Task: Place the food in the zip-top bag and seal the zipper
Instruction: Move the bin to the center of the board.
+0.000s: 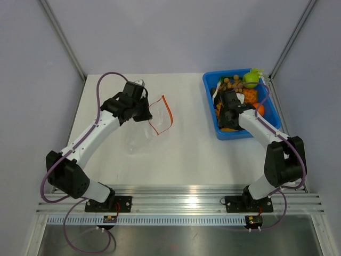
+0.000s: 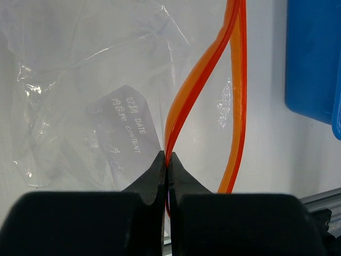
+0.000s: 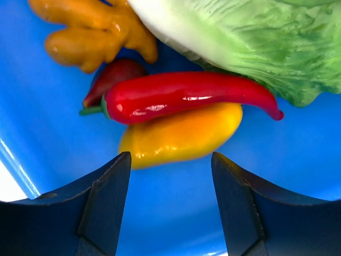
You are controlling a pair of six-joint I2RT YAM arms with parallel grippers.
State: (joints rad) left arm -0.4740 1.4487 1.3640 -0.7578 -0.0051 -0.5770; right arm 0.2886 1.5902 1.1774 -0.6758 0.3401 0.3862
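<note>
The white table (image 1: 186, 160) is closed in by pale walls at the back and on both sides. The blue bin (image 1: 234, 135) is set in the far right corner, close against the right wall, and a wide bare stretch of tabletop is left on the bin's left. Well to the left of the bin the zip-top bag (image 1: 141, 136) is seen, clear and crumpled.

The food is heaped inside the bin: a cabbage (image 3: 250, 37), a yellow piece (image 3: 181, 136), a red chilli (image 3: 186, 93) laid across it, and an orange knobbly piece (image 3: 96, 32).

One lip of the zipper (image 2: 178, 101) is pinched by the left gripper (image 2: 168, 160), its fingers pressed together on the strip; the other lip is bowed away toward the bin.

The right gripper (image 3: 170, 176) is held inside the bin with its fingers spread. The yellow piece lies just beyond the tips, in line with the gap and untouched.
</note>
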